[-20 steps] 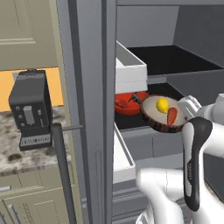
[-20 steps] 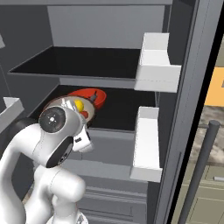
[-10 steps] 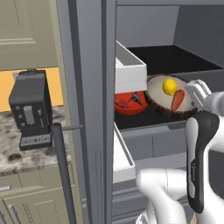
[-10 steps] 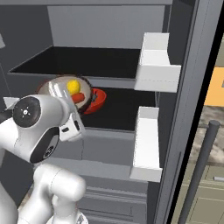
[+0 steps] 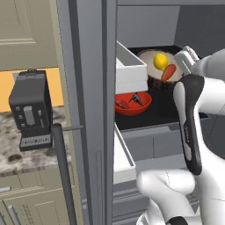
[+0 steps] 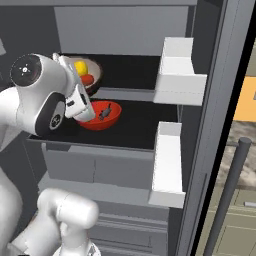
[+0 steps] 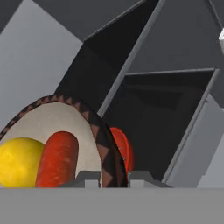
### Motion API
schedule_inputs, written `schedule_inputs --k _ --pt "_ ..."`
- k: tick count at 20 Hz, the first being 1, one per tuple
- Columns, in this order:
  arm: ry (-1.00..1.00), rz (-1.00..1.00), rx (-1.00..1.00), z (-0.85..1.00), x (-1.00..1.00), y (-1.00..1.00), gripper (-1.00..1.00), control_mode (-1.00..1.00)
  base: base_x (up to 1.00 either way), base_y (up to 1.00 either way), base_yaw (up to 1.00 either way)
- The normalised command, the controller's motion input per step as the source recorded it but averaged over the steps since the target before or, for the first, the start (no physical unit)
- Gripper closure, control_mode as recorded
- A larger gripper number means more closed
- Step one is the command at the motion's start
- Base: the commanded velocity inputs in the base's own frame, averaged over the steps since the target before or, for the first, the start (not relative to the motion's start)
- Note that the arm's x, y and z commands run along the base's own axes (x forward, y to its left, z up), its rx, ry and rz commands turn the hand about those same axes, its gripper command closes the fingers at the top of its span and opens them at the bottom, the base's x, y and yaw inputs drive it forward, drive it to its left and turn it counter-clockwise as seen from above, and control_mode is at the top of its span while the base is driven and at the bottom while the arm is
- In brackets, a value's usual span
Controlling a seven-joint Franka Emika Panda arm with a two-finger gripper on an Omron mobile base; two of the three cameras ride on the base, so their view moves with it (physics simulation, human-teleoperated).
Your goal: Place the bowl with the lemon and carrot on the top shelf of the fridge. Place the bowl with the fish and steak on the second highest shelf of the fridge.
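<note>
Inside the fridge (image 6: 125,30): two bowls.

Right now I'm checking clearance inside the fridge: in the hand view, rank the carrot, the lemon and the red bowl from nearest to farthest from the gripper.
1. Carrot: inside the held brown bowl, right beside the gripper clamped on its rim.
2. Lemon: same bowl, just past the carrot.
3. Red bowl: behind the brown bowl, on the lower shelf; farthest.

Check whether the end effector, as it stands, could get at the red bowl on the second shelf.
Probably not now: the end effector is shut on the brown bowl's rim, so it is occupied. The red bowl itself sits in the open on its shelf, with the fridge open.
</note>
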Motion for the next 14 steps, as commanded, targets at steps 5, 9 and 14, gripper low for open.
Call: schedule_inputs --k 5,9,14 --pt "-0.01 -0.09 0.0 0.0 1.0 0.17 1.0 -1.0 0.0 0.0 0.0" --pt "0.0 -0.15 0.0 0.0 1.0 0.09 1.0 -1.0 0.0 0.0 0.0" --pt "0.02 -0.14 0.0 0.0 1.0 0.08 1.0 -1.0 0.0 0.0 0.0"
